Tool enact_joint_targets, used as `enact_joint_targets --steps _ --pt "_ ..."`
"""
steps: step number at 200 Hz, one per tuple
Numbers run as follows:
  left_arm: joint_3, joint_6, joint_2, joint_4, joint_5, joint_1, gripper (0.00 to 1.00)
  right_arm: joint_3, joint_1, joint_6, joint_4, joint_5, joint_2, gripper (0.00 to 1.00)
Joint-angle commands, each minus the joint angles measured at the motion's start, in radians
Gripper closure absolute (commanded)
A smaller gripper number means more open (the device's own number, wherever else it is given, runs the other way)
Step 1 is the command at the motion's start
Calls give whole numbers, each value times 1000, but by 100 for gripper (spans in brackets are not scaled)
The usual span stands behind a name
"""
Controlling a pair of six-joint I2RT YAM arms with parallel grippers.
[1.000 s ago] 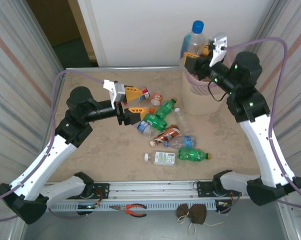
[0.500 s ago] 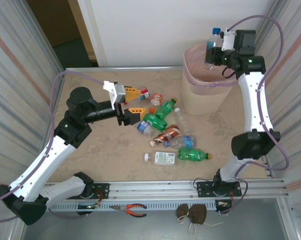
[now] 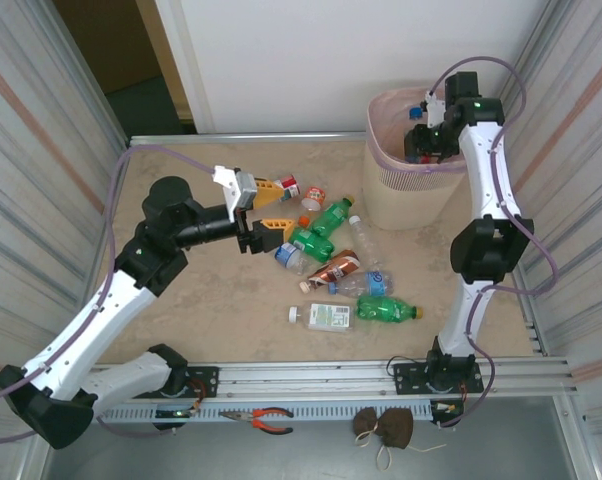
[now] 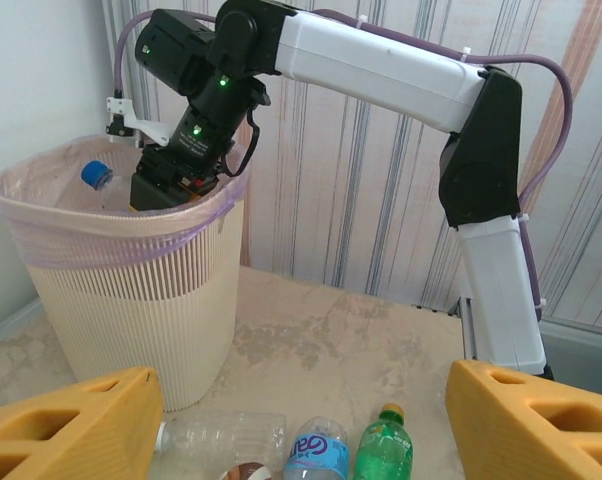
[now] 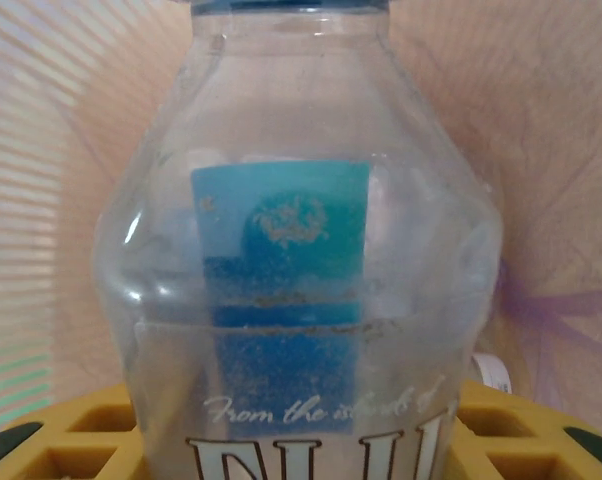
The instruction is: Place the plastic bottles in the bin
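Your right gripper (image 5: 301, 428) is down in the mouth of the tall beige ribbed plastic bin (image 4: 131, 310), which stands at the far right corner of the beige marbled tabletop (image 3: 211, 300). Its yellow fingers (image 5: 76, 425) pinch a clear, smooth-walled plastic bottle with a blue label and blue cap (image 5: 301, 260). That bottle sits cap uppermost, near rim height, inside the translucent pink bag liner (image 4: 41, 215), which folds over the rim under a purple band. The bin stands close to the striped corrugated wall (image 3: 581, 150) on the right and the white wall (image 3: 281, 60) behind, so room there is tight.

Your left gripper (image 3: 284, 206) hangs above the table left of centre. Its jaws are spread wide, and its blocky yellow fingers point right toward the loose plastic bottles (image 3: 331, 255). These are clear, green and brown, and they lie on their sides in a cluster mid-table, several touching. A green one lies just beside the gripper's lower finger. Open tabletop lies left of the cluster and between it and the metal rail (image 3: 311, 378) along the near edge.
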State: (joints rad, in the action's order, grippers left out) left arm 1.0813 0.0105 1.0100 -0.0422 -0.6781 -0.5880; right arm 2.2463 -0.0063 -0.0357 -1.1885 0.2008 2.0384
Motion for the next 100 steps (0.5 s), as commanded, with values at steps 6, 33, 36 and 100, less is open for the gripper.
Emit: enact_joint_targets --steps 6,33,36,100 --pt "-16 -11 3 4 12 13 25 37 6 -37 -96 -32 44 51" --pt "-19 -10 7 -7 16 14 25 36 11 -46 -120 -28 94 50" --pt "-20 -10 7 -6 16 14 25 35 12 -46 -121 -27 100 50" --pt "-27 -11 2 -14 26 17 25 37 21 -51 -170 -1 207 46"
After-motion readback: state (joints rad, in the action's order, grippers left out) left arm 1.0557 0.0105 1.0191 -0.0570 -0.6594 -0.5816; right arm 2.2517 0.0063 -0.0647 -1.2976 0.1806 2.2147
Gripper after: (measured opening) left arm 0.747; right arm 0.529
